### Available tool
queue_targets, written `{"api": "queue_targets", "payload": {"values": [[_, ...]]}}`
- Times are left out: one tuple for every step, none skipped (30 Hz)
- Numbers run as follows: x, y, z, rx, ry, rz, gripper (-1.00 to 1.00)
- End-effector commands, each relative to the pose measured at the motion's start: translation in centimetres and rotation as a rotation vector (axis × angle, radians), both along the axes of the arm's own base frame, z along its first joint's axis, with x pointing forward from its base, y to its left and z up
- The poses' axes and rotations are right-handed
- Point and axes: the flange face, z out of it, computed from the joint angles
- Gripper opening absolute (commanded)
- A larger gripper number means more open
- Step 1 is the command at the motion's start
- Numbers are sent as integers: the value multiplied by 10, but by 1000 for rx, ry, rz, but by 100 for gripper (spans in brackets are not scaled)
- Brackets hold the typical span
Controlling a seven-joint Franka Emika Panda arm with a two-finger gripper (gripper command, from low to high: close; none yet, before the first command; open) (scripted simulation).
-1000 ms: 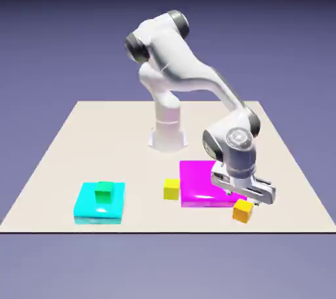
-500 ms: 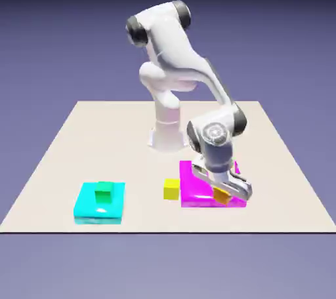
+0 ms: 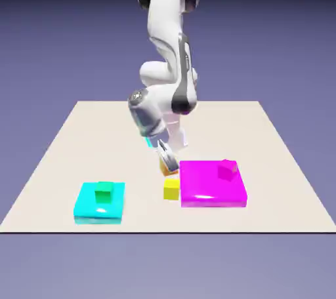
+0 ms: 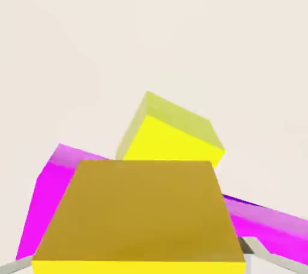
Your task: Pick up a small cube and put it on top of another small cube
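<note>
The small orange cube [image 4: 141, 213] fills the bottom of the hand view, with my gripper [image 3: 167, 162] shut on it. A grey fingertip [image 4: 257, 246] shows at its right corner. In the exterior view only a sliver of the orange cube [image 3: 165, 170] peeks out below the fingers. It hangs just above and slightly behind the small yellow cube [image 3: 172, 189], which rests on the table against the magenta slab's left side. In the hand view the yellow cube [image 4: 171, 131] lies right beyond the held cube.
The flat magenta slab [image 3: 210, 189] lies at the exterior view's right of the yellow cube, with a small magenta cube [image 3: 228, 170] on it. A cyan slab [image 3: 95, 207] carrying a small green cube [image 3: 103, 192] sits at the front left.
The gripper closed on the orange cube at the front right, lifted it and carried it across the magenta slab to the exterior view's left, ending over the yellow cube.
</note>
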Motion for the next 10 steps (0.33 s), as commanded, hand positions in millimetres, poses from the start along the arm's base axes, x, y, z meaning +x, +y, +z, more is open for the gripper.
{"api": "queue_targets", "payload": {"values": [[0, 3, -12, 1, 0, 1, -100], [0, 5, -23, 2, 0, 1, -100], [-1, 8, -35, 2, 0, 1, -100], [-2, 11, -46, 2, 0, 1, -100], [-4, 14, -57, 1, 0, 1, -100], [-5, 17, -67, -1, 1, 1, -100], [-5, 17, -67, -1, 1, 1, 100], [-5, 17, -67, -1, 1, 1, 100], [-3, 14, -56, 1, 0, 1, 100], [-2, 11, -44, 2, 0, 1, 100]]}}
